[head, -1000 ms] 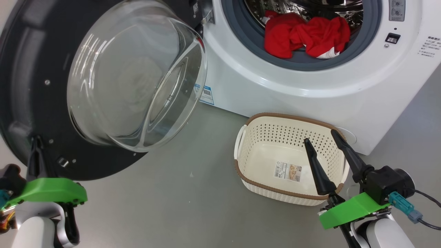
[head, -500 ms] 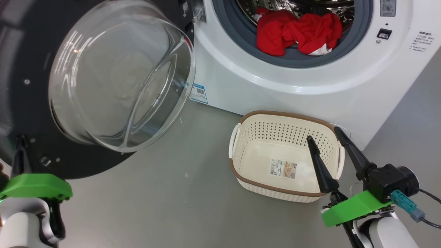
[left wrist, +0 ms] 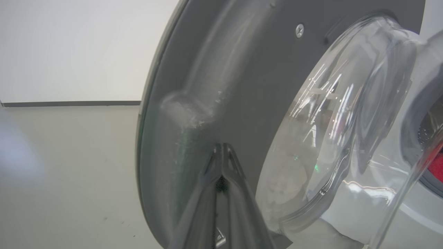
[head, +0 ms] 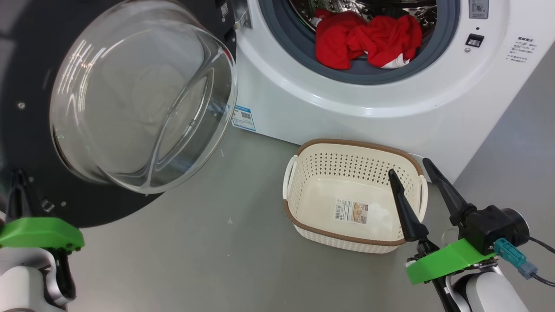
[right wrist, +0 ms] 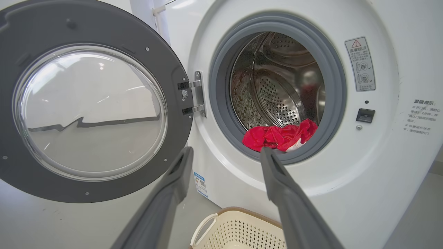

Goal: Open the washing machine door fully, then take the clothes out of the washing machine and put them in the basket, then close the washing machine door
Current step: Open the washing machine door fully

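At the far left, the left hand was seen pressed shut, with nothing held in it. Its tips were set at the low edge of the washing machine door; if they touched it could not be told. The door was swung wide, its glass bowl turned out to the room. The step in hand was judged to be the opening of the door, nearly done.

To the right, the washing machine stood with its round mouth open. The clothes, red and bunched, were lying at the front of the drum on the grey ring. Below, the basket was set on the floor, just beside the machine, with no clothes in it.

At the far right, the right hand was held wide open over the basket, gripping nothing. Next, a reach up into the drum would be needed, and the clothes pinched well.
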